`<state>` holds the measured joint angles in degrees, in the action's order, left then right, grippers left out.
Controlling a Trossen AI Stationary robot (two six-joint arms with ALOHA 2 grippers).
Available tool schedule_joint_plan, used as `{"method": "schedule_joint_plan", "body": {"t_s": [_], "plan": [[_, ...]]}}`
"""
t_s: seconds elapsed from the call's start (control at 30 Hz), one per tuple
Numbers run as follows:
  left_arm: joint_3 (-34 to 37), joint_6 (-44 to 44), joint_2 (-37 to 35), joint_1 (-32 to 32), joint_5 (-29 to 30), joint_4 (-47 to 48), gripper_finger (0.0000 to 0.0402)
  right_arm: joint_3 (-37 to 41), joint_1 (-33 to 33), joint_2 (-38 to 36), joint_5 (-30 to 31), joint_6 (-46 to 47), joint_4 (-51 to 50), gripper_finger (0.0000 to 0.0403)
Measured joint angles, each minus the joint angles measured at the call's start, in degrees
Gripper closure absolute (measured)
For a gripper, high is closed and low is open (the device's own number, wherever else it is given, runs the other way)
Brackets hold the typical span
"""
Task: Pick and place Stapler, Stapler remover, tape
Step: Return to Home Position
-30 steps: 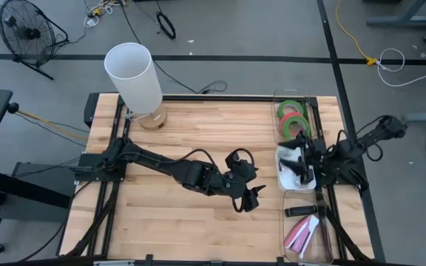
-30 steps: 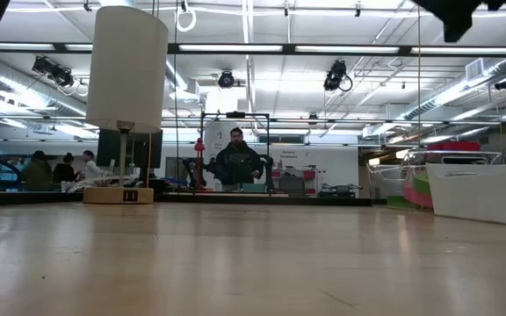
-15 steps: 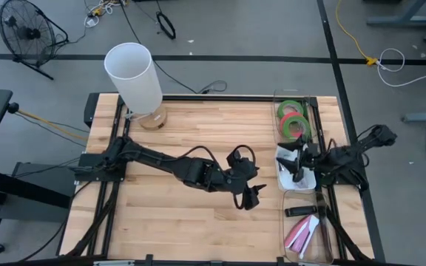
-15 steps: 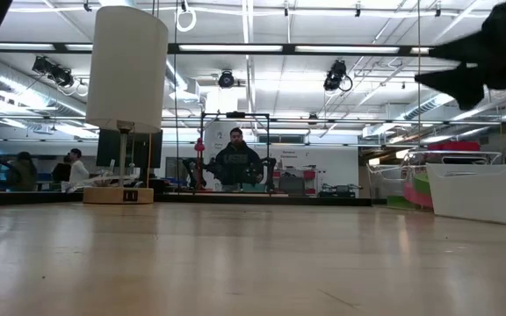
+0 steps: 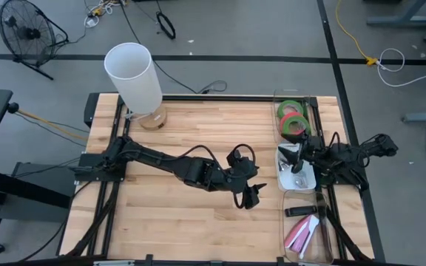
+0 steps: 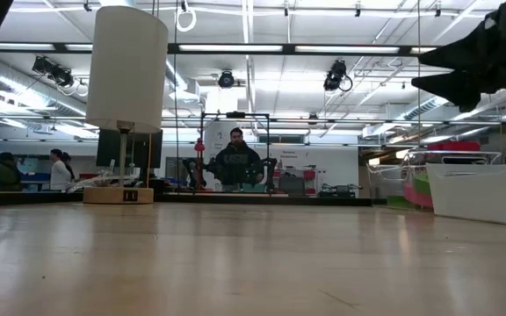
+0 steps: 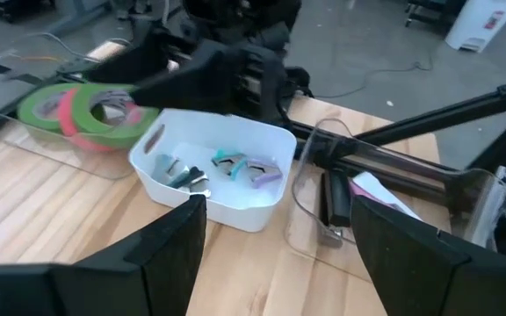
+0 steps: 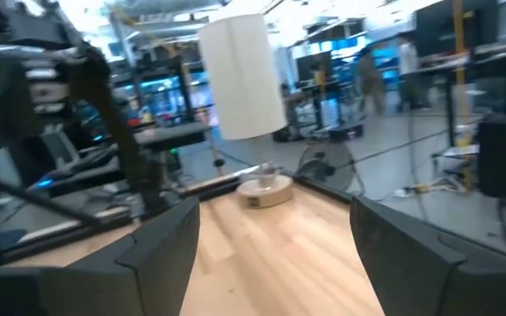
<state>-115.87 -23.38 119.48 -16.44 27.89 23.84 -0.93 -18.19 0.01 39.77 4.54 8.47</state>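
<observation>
R gripper [image 5: 293,157] over bin [image 5: 306,182]; L gripper [image 5: 253,197] central

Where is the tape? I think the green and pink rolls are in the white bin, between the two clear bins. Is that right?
Not quite. The high view shows the green and pink rolls in the top clear bin. The white bin does sit between it and the bottom clear bin.

No readable text, labels or brands anywhere. Far wall signs in the low view too small to read.
</observation>
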Motion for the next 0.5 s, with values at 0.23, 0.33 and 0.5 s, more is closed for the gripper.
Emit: {"method": "schedule_joint_plan", "body": {"t_s": [0.23,0.33,0.5], "plan": [[0.0,-0.01,0.0,2.31,-2.32,-0.05,0.012,0.0,5.78,0.0,-0.22,0.0,0.12,0.0112],[0.0,0.0,0.0,3.15,-2.08,-0.55,0.012,0.0,7.5,0.0,-0.2,0.02,0.15,0.0112],[0.0,-0.01,2.35,4.85,-2.28,-1.61,0.012,0.0,7.95,0.39,-0.21,0.03,-0.01,0.0112]]}}
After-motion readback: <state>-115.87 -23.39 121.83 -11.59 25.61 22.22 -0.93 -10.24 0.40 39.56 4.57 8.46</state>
